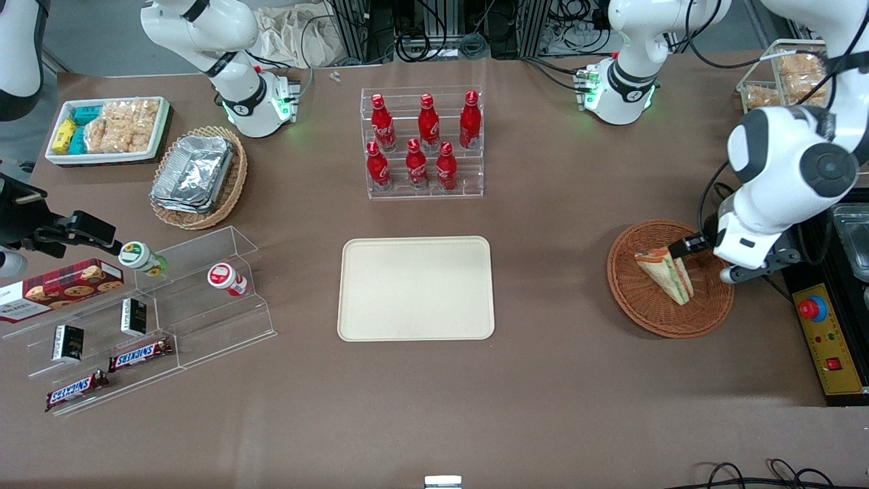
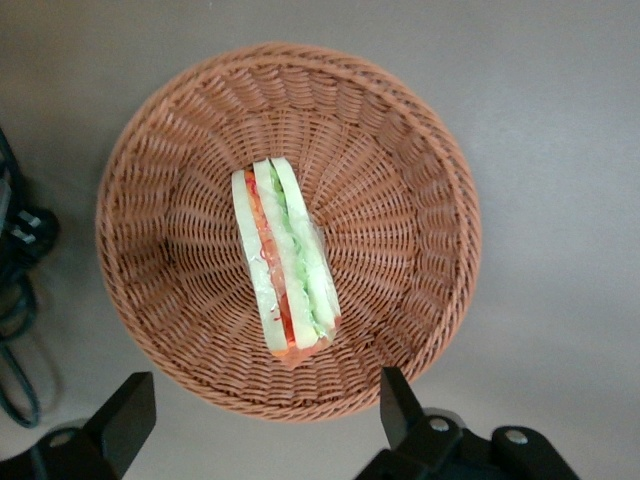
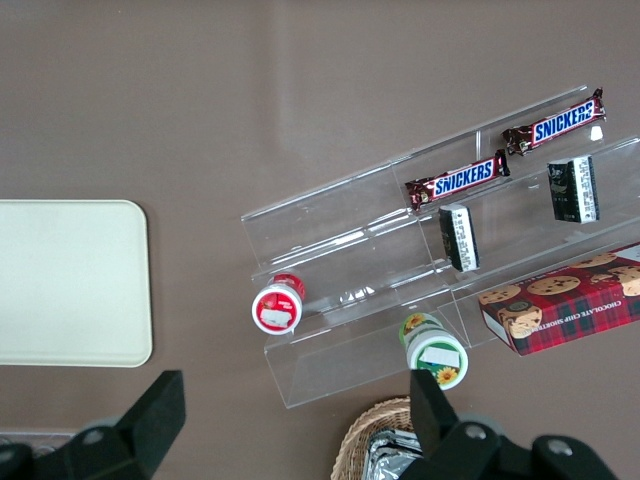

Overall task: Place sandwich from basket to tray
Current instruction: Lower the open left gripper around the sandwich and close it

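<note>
The sandwich (image 1: 665, 275) (image 2: 285, 265), a pale bread wedge with green, orange and red layers, stands on edge in the middle of the round reddish-brown basket (image 1: 631, 299) (image 2: 400, 200) toward the working arm's end of the table. My left gripper (image 1: 707, 260) (image 2: 262, 410) hovers open high above the basket. Nothing is between its fingers (image 2: 395, 400), and it is clear of the sandwich. The cream-beige tray (image 1: 416, 288) (image 3: 70, 280) lies bare at the table's middle.
A clear rack of red cola bottles (image 1: 424, 146) stands farther from the front camera than the tray. A yellow control box with a red button (image 1: 825, 339) sits beside the basket. Black cables (image 2: 15, 300) lie beside it. A stepped acrylic shelf of snacks (image 1: 149, 319) and a foil-container basket (image 1: 197, 176) lie toward the parked arm's end.
</note>
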